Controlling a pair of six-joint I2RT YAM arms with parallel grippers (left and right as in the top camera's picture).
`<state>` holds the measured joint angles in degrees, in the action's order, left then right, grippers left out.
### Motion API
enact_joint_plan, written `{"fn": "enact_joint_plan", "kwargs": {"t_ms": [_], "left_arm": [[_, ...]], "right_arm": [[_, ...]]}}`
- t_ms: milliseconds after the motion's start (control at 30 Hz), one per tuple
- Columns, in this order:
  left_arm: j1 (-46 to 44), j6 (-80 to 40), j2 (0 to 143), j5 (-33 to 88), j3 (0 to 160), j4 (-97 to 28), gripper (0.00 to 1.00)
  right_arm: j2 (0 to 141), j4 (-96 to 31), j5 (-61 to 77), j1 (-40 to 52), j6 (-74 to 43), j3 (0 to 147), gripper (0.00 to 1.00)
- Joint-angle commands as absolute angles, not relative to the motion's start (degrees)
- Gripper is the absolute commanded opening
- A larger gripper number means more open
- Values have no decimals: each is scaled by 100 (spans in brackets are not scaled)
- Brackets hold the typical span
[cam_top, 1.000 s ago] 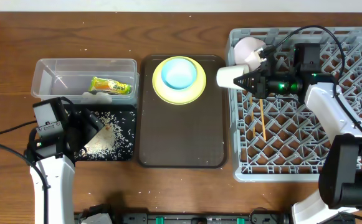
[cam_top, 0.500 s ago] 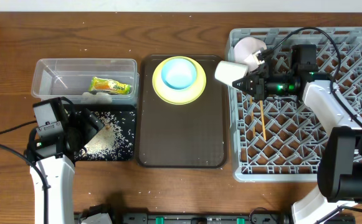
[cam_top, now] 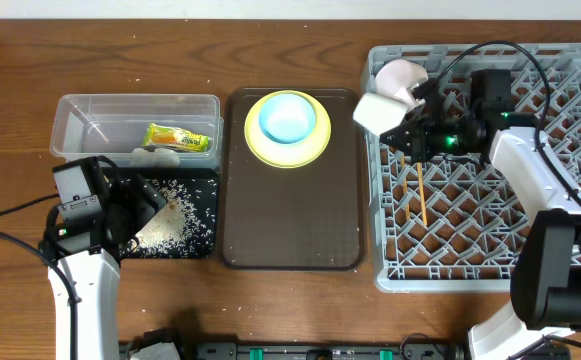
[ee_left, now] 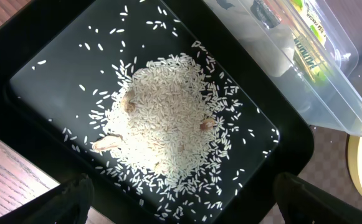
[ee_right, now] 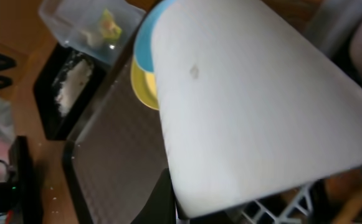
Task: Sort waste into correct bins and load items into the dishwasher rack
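Right end effector [cam_top: 398, 130] pinches the small white cup [cam_top: 374, 112] over the dishwasher rack's [cam_top: 450, 282] left rim, so you are mid-loading; next you likely need to carry it inward, seat it between free pegs, then let go.

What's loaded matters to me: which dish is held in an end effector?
The small white cup, gripped by the right end effector at the left edge of the rack; the blue bowl sits on the yellow plate, the pinkish bowl inside the rack.
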<state>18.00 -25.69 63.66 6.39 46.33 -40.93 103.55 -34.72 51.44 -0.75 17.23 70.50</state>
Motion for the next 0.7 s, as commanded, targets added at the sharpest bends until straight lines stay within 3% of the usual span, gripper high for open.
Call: {"fn": "enact_joint_plan", "kwargs": {"t_ms": [0,667], "left_arm": [[1826,-2600,6372,550,4711,-4110,95],[1826,-2600,6372,550,4711,-4110,95]], "right_arm": [[10698,-3787,3594,-152,1597,6770,1],[10460,-4346,3256,-154,1627,6971,1]]}}
